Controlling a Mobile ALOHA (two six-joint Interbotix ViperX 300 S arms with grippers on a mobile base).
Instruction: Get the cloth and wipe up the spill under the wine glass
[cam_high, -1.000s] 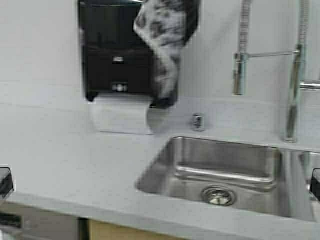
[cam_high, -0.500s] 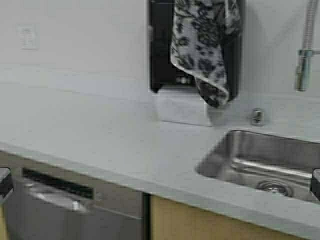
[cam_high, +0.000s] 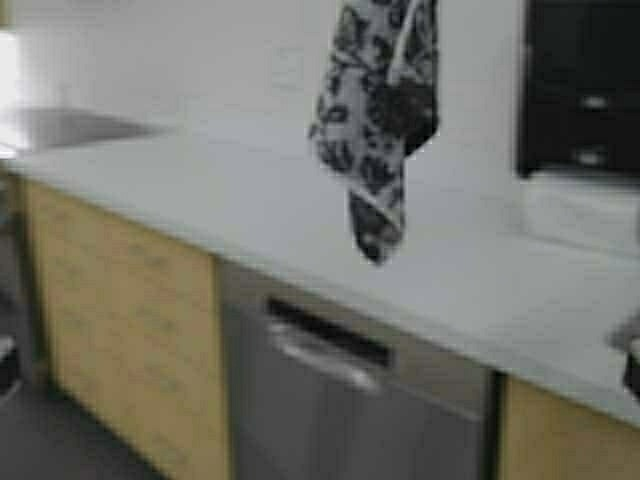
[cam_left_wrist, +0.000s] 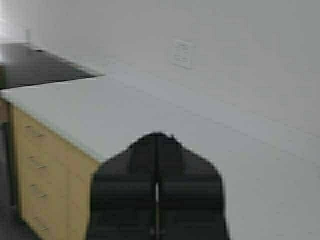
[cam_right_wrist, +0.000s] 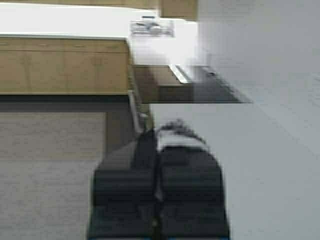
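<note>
High view: the cloth (cam_high: 378, 120) hangs above the counter (cam_high: 250, 215), black dispenser (cam_high: 580, 90) beside.

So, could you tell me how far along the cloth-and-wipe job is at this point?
Done: the cloth has been fetched. It hangs free above the counter, pinched in the shut right gripper. In hand: carrying it to the spill, with the left gripper shut on nothing over the counter. Left: no wine glass or spill shows in any view, so reaching them and all the wiping remain.
</note>
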